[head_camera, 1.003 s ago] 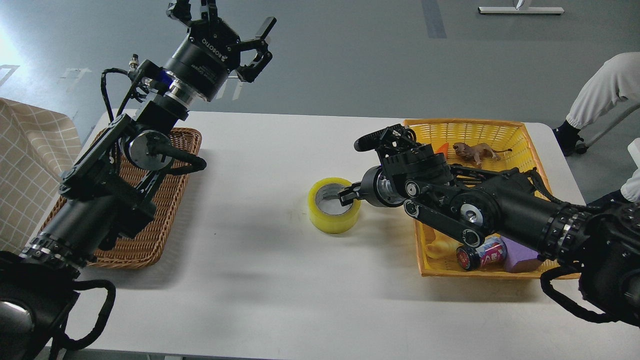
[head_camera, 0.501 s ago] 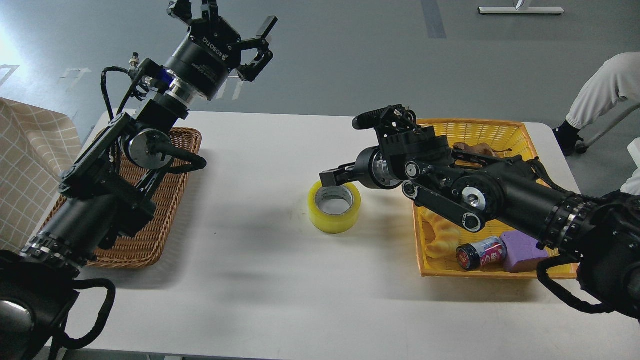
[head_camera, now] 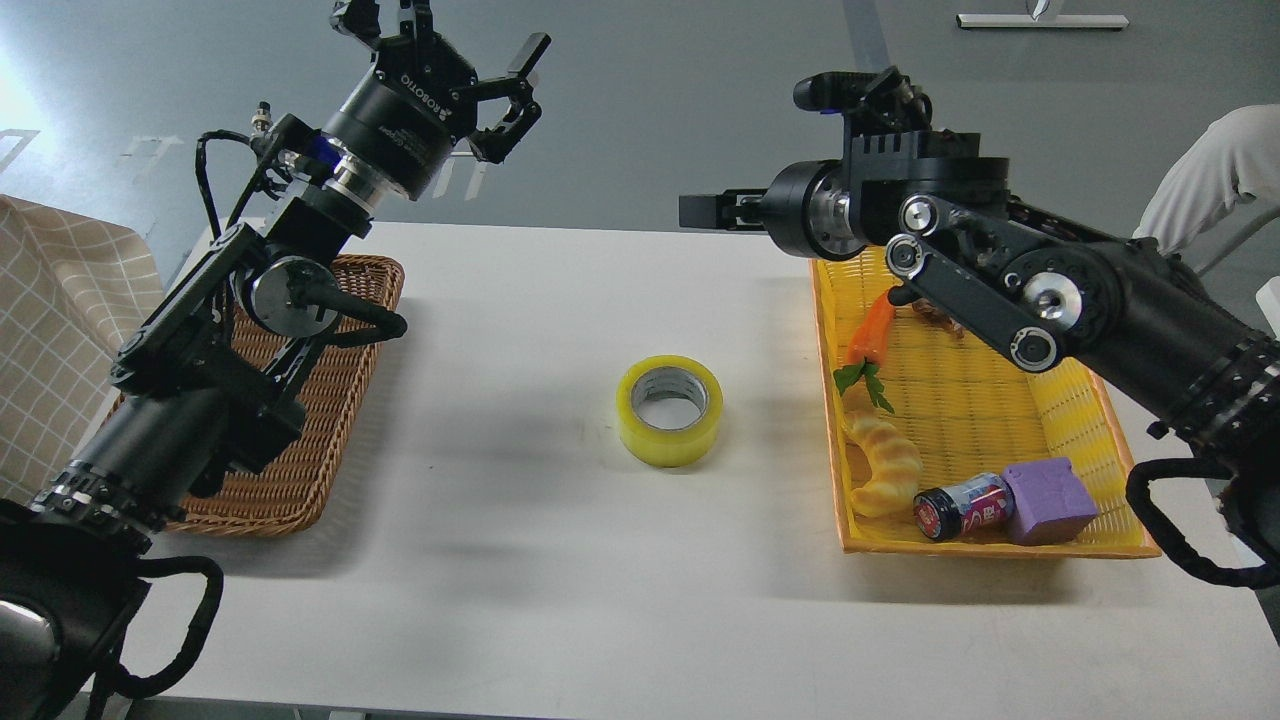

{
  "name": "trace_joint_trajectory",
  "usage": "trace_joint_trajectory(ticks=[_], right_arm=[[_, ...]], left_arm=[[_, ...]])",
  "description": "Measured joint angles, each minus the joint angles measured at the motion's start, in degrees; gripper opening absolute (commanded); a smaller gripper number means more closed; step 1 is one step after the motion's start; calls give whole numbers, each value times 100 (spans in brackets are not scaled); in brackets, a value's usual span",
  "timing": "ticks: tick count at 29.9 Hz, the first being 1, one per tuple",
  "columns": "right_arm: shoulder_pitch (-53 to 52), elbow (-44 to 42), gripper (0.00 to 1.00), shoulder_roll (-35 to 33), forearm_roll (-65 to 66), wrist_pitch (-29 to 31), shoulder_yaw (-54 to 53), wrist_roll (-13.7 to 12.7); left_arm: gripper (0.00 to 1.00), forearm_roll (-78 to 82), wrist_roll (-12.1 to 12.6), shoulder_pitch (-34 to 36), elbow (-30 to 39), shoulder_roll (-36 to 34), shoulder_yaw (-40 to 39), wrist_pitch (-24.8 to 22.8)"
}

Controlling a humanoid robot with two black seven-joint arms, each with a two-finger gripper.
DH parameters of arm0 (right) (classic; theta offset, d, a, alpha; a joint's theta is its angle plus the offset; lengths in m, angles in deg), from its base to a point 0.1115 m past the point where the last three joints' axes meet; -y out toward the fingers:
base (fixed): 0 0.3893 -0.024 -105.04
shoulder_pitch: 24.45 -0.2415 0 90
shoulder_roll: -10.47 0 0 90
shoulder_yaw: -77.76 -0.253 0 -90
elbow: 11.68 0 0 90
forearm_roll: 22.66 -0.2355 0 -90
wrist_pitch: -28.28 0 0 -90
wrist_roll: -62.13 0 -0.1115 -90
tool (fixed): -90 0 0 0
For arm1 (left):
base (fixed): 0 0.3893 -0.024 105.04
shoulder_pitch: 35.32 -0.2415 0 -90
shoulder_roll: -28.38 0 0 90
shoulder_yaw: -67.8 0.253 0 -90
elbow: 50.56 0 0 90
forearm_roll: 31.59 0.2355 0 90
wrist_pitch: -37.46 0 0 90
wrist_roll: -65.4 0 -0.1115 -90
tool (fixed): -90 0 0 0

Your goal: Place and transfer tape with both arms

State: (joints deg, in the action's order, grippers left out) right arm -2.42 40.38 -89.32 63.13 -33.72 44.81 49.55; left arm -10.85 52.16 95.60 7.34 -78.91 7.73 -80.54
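Note:
The tape (head_camera: 670,410), a thick yellow roll with a grey-white core, lies flat on the white table (head_camera: 520,560) near its middle, and nothing touches it. My right gripper (head_camera: 700,212) is raised well above and behind the tape, near the table's far edge. It is seen side-on as one dark bar, so its fingers cannot be told apart. My left gripper (head_camera: 445,35) is high at the far left, above the wicker basket's far end. It is open and empty, with its fingers spread.
A brown wicker basket (head_camera: 330,420) sits at the left under my left arm. A yellow basket (head_camera: 960,400) at the right holds a toy carrot (head_camera: 868,335), a curved bread toy (head_camera: 885,465), a can (head_camera: 960,505) and a purple block (head_camera: 1050,500). Checked cloth (head_camera: 50,330) hangs at the far left.
My right gripper let go of the tape, then rose and drew back toward the table's far edge. The tape stays on the table. The left arm has barely moved.

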Motion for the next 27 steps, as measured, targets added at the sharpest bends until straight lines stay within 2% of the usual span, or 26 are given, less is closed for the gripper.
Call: trace_joint_trajectory(ticks=[7, 15, 21, 27], right_arm=[[137, 110, 99, -259, -205, 0, -1119, 26], [673, 274, 99, -275, -1391, 0, -3005, 59], [1259, 251, 100, -237, -2774, -1, -4144, 69], [1655, 204, 100, -213, -4800, -2, -4465, 68]], left_arm=[[98, 0, -31, -5, -18, -43, 35, 0], [98, 9, -35, 36, -43, -35, 60, 0], [98, 17, -26, 45, -43, -29, 64, 0], [98, 18, -28, 94, -43, -75, 114, 0]])
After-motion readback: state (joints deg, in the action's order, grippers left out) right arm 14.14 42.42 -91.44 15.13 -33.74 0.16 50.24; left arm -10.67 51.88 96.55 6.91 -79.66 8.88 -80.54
